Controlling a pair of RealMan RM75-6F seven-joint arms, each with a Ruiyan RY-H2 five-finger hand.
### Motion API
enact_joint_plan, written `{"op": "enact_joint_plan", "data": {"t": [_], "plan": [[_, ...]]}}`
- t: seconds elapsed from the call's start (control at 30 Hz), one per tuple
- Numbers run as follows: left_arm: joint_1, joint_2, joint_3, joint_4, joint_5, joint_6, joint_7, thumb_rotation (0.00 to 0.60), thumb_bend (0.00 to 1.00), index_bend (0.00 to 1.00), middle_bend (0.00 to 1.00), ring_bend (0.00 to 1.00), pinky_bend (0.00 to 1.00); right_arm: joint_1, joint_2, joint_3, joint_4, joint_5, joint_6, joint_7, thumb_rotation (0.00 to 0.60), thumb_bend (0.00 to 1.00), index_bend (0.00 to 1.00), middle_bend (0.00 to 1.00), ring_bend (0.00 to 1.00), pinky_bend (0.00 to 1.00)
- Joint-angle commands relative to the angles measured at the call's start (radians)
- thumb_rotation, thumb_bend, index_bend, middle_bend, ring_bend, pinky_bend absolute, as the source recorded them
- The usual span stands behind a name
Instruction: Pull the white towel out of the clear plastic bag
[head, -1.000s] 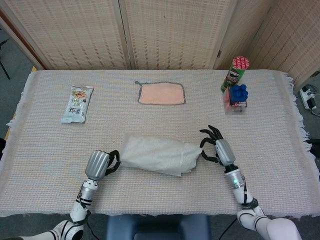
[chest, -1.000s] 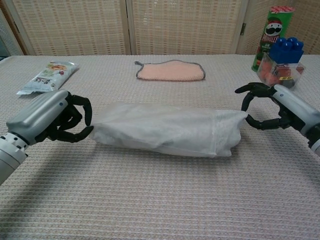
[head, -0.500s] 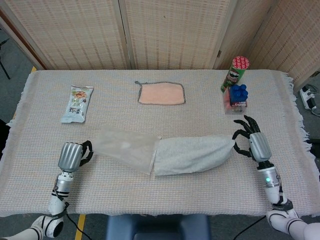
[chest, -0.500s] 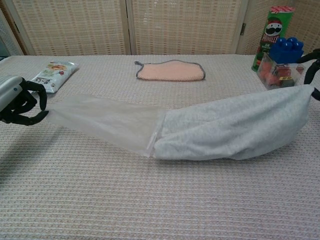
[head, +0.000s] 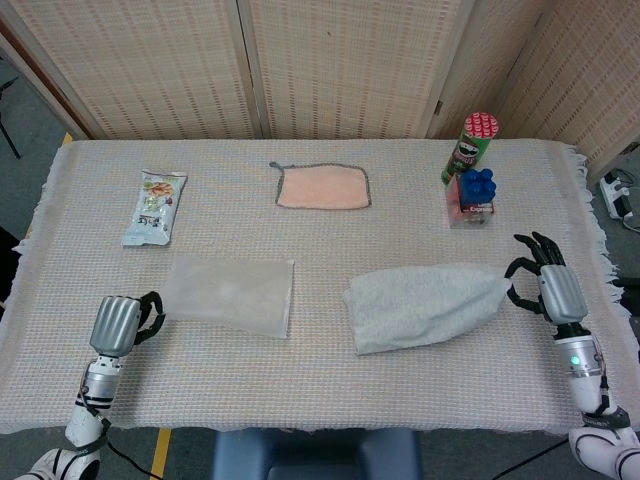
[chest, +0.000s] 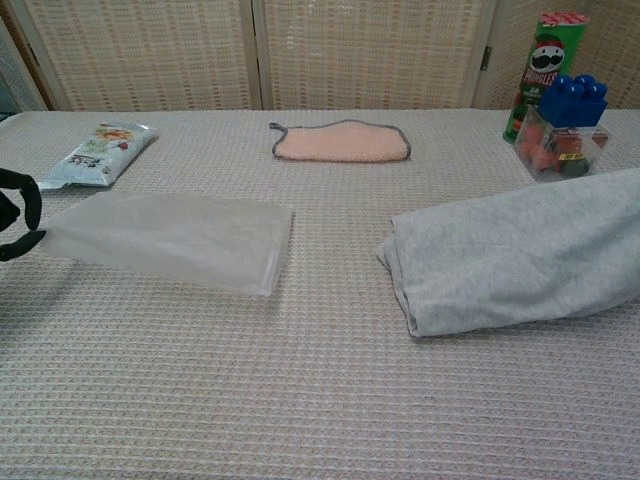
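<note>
The white towel (head: 422, 306) lies fully outside the clear plastic bag (head: 230, 294), the 2 well apart on the tabletop (head: 330, 390) with a bare strip of woven cloth between them. The towel sits right of centre, bunched lengthwise, its folded left end resting on the cloth and its right end drawn toward the right hand (head: 548, 287). That hand pinches the towel's right tip between thumb and a finger, the other fingers spread above it; the chest view shows the towel (chest: 520, 260) running off the right edge, hand out of frame there. The bag lies flat and limp left of centre, with its open mouth edge facing right. The left hand (head: 122, 322) holds the bag's left end, dark fingers curled around the corner; in the chest view only its fingertips (chest: 18, 208) show at the left edge, touching the bag (chest: 170, 240). Far side of the tabletop: a snack packet (head: 156, 206) at far left, a peach cloth (head: 322, 187) with a dark trim near the far centre, and at far right a green chip can (head: 469, 146) standing upright with a small clear box (head: 470, 201) of toy bricks just beside it on the near side, blue bricks on top. A woven folding screen (head: 340, 65) stands behind the tabletop.
</note>
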Motion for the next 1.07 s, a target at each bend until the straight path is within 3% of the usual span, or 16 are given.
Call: {"op": "enact_joint_plan", "data": {"t": [0.03, 0.13, 0.27, 0.37, 0.43, 0.53, 0.63, 0.73, 1.07], "plan": [[0.004, 0.109, 0.031, -0.191, -0.011, -0.076, 0.054, 0.6, 0.18, 0.2, 0.99, 0.98, 1.0, -0.009, 0.098, -0.037, -0.108, -0.019, -0.049, -0.041, 0.6, 0.29, 0.0, 0.0, 0.0, 0.0], [0.002, 0.214, 0.05, -0.371, -0.041, -0.152, 0.106, 0.598, 0.13, 0.1, 0.85, 0.83, 0.96, -0.028, 0.205, -0.054, -0.245, -0.025, -0.048, -0.15, 0.6, 0.19, 0.0, 0.0, 0.0, 0.0], [-0.005, 0.357, 0.066, -0.58, -0.085, -0.237, 0.135, 0.573, 0.13, 0.07, 0.5, 0.47, 0.66, -0.078, 0.375, -0.063, -0.502, 0.004, -0.014, -0.374, 0.6, 0.15, 0.0, 0.0, 0.0, 0.0], [-0.007, 0.472, 0.072, -0.713, -0.1, -0.261, 0.168, 0.565, 0.13, 0.07, 0.31, 0.25, 0.4, -0.138, 0.491, -0.073, -0.722, 0.034, 0.055, -0.586, 0.6, 0.15, 0.0, 0.0, 0.0, 0.0], [0.006, 0.509, 0.076, -0.744, -0.08, -0.23, 0.185, 0.565, 0.15, 0.09, 0.26, 0.18, 0.33, -0.173, 0.521, -0.08, -0.812, 0.045, 0.105, -0.701, 0.6, 0.15, 0.0, 0.0, 0.0, 0.0], [0.055, 0.542, 0.102, -0.752, -0.042, -0.158, 0.196, 0.557, 0.16, 0.12, 0.22, 0.13, 0.27, -0.229, 0.515, -0.098, -0.899, 0.046, 0.187, -0.861, 0.6, 0.15, 0.0, 0.0, 0.0, 0.0], [0.129, 0.542, 0.132, -0.734, -0.033, -0.068, 0.201, 0.558, 0.16, 0.16, 0.18, 0.09, 0.24, -0.28, 0.473, -0.113, -0.915, 0.018, 0.269, -0.935, 0.6, 0.14, 0.0, 0.0, 0.0, 0.0], [0.195, 0.515, 0.139, -0.701, -0.057, 0.009, 0.232, 0.557, 0.15, 0.18, 0.15, 0.08, 0.22, -0.313, 0.445, -0.125, -0.904, -0.006, 0.309, -0.952, 0.6, 0.14, 0.0, 0.0, 0.0, 0.0], [0.211, 0.548, 0.137, -0.734, -0.051, -0.002, 0.261, 0.564, 0.15, 0.18, 0.12, 0.05, 0.17, -0.317, 0.467, -0.116, -0.907, -0.014, 0.268, -0.892, 0.6, 0.13, 0.0, 0.0, 0.0, 0.0]]}}
